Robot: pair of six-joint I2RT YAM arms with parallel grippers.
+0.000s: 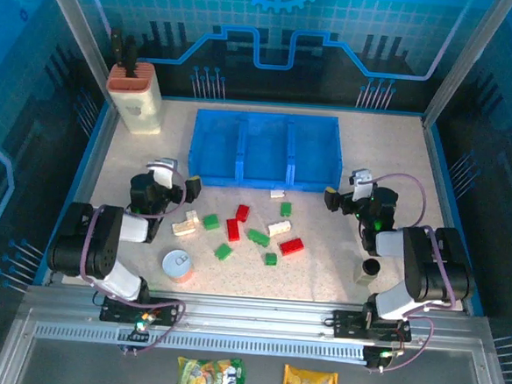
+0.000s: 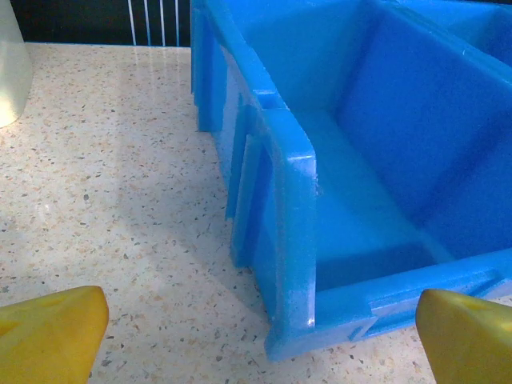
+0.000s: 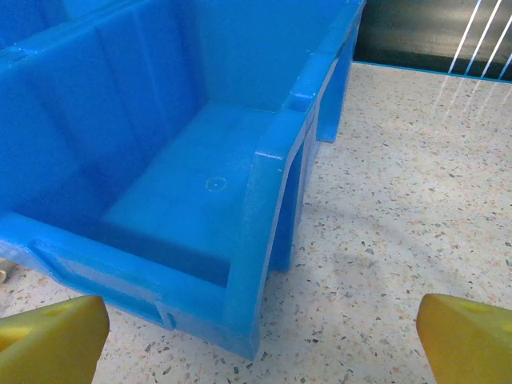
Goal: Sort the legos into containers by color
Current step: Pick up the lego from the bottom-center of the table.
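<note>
A: Where do the legos [image 1: 232, 229] sit?

B: Centre of the top view, loose on the speckled table [image 1: 391, 149], just below the blue tray [image 1: 267, 116]. Reds, greens and cream ones lie mixed (one cream brick [image 1: 278, 193] is nearest the tray's front wall), all of them outside its three compartments.

A: And the claws?

B: Both spread wide, pinching nothing. The left gripper [image 1: 180, 176] is at centre-left, beside the tray's lower-left corner. The right gripper [image 1: 345, 188] is at centre-right, beside the lower-right corner. Each wrist view has yellow fingertips [image 2: 48, 332] in the two bottom corners, with a tray corner standing ahead of them.

A: Anything else on the table?

B: A white-topped can [image 1: 177, 266] at lower left near the bricks, a small black cylinder [image 1: 370, 269] at lower right, and a beige holder with an orange top [image 1: 135, 100] at upper left, well apart from the legos.
</note>
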